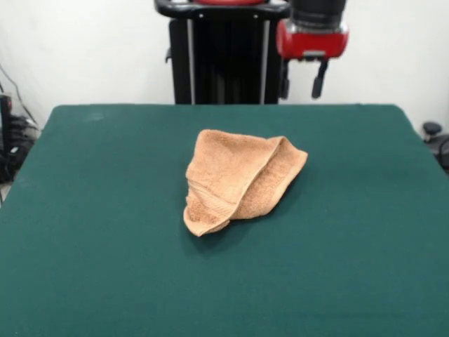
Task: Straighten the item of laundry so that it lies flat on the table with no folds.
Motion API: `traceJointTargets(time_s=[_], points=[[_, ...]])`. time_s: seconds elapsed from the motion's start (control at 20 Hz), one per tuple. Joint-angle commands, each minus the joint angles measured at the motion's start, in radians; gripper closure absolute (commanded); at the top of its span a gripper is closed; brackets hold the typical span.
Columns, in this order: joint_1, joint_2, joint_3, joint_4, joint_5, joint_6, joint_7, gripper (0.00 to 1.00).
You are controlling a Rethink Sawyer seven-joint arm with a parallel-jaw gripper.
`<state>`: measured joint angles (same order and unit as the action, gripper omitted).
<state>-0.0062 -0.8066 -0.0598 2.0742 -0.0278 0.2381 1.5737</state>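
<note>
White wall backs a wide dark green felt-topped table [91,246], bare on its left side. Near the middle lies the small orange-tan terry-cloth towel [238,179], crumpled into a rough triangle with one flap doubled over and a ridge running toward its right corner, so the flattening looks hardly begun. Up at the far right, the red-and-black gripper [302,81] hangs well clear of it, fingers parted and holding nothing.

Green table [84,232]; folded, bunched orange-tan towel [238,179] lying near centre.
</note>
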Motion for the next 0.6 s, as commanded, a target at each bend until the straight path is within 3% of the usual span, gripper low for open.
traceJointTargets(time_s=[0.05, 0.6], points=[[0.052, 0.122, -0.006, -0.140, 0.037, 0.034, 0.194, 0.00], [0.090, 0.170, -0.021, -0.280, 0.078, 0.115, 0.207, 0.00]])
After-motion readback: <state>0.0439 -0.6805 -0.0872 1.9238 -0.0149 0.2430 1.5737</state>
